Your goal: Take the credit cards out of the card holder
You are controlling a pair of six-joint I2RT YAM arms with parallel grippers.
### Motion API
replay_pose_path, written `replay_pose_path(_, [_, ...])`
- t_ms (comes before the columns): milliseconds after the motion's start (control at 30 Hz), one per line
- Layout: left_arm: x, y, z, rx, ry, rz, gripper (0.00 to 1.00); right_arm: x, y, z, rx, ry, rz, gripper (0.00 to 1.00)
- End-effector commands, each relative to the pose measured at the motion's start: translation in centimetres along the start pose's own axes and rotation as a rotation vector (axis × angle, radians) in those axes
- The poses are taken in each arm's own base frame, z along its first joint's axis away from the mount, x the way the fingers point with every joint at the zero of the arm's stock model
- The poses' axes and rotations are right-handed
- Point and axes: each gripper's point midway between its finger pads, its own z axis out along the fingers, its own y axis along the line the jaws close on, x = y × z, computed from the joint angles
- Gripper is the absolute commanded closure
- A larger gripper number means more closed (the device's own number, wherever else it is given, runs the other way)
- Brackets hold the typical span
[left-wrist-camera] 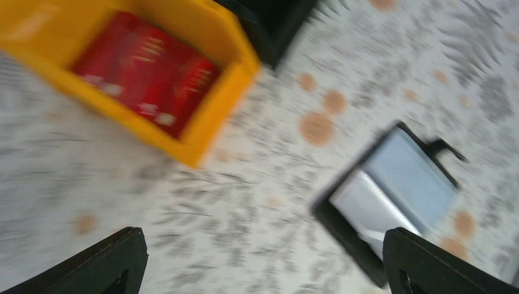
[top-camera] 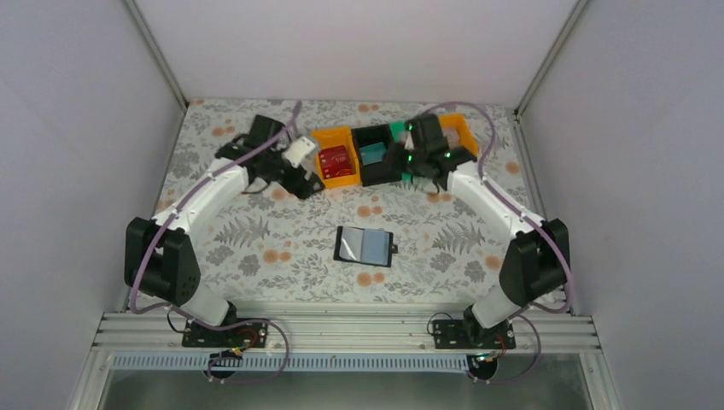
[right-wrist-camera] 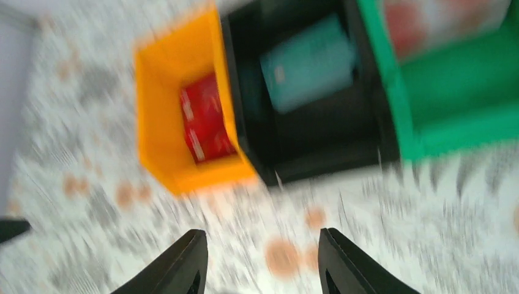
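Now, holder [top-camera: 364,246]: lies open and flat on the tabletop, midway across and nearer the near edge, tab pointing right; neither gripper touches it
cards [top-camera: 374,245]: pale blue-grey faces inside the holder; number unclear
left gripper [left-wrist-camera: 263,269]: jaws spread wide, nothing between them; hovers just left of the orange bin [top-camera: 335,180]
right gripper [right-wrist-camera: 263,264]: jaws partly apart, empty; hovers by the black bin [right-wrist-camera: 330,159] and green bin [right-wrist-camera: 459,122]
bins: side by side along the far edge
red item [left-wrist-camera: 147,67]: flat in the orange bin
teal item [right-wrist-camera: 309,67]: flat in the black bin
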Motion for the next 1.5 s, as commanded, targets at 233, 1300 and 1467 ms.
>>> replay_pose_path(233, [7.3, -7.8, 7.4, 0.283, 0.162, -0.261, 0.01, 21.3, -5.4, 2.1, 0.102, 0.496, -0.098, 0.47])
replay_pose_path(1300, [10.3, -12.8, 13.8, 0.357, 0.332, -0.207, 0.46, 23.0, -0.9, 5.1, -0.103, 0.556, -0.085, 0.74])
replay_pose_path(1467, [10.2, -12.1, 13.7, 0.311, 0.325, -0.198, 0.91, 22.0, 0.0, 4.6, -0.146, 0.545, -0.113, 0.75])
